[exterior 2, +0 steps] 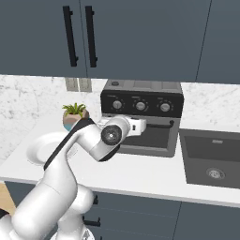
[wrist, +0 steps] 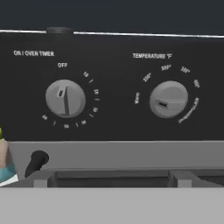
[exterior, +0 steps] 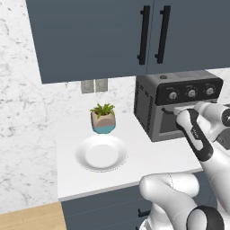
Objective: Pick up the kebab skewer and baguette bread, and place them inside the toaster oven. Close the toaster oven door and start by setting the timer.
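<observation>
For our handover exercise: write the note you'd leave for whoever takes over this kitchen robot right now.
Gripper: open, holding nothing, facing the toaster oven control panel.
Toaster oven door: shut; whether the skewer and baguette are inside cannot be told.
Timer knob: at OFF.
Done: door closed.
Left: turn the timer knob to start.

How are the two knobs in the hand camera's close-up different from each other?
The timer knob sits under the label ON / OVEN TIMER, with its ridge upright, pointing up at OFF. The temperature knob sits under the label TEMPERATURE °F, and its ridge lies about level. Minute marks ring the timer knob's right and lower side; degree marks arc over the temperature knob. Both are round, grey and about equal in size, on the toaster oven's black panel.
</observation>
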{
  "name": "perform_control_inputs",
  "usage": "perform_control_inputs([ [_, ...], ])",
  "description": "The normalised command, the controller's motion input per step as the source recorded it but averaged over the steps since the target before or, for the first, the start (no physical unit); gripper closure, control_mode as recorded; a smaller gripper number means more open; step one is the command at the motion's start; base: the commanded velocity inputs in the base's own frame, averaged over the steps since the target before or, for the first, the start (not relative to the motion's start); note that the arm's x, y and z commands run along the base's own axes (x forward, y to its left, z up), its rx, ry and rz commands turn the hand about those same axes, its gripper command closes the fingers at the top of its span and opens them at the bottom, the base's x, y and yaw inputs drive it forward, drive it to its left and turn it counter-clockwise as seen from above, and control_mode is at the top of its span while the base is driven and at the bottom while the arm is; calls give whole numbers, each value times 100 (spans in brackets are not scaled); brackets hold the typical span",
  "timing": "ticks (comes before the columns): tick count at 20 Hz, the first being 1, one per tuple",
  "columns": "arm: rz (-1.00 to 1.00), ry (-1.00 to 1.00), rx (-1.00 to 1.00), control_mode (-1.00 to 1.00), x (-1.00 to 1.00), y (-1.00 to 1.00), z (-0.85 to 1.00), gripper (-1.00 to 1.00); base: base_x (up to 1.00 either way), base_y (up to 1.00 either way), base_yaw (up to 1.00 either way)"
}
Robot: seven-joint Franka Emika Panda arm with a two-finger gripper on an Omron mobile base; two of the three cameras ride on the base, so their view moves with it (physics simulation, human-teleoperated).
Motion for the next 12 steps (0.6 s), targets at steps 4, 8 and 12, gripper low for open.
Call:
perform_control_inputs([
  [4,0,0,0,-100,-17,12,38,-100,0,0,0],
  [8,0,-4,2,-100,-15,25,30,-100,0,0,0],
  [12,0,-11,6,-100,-10,13,11,-100,0,0,0],
])
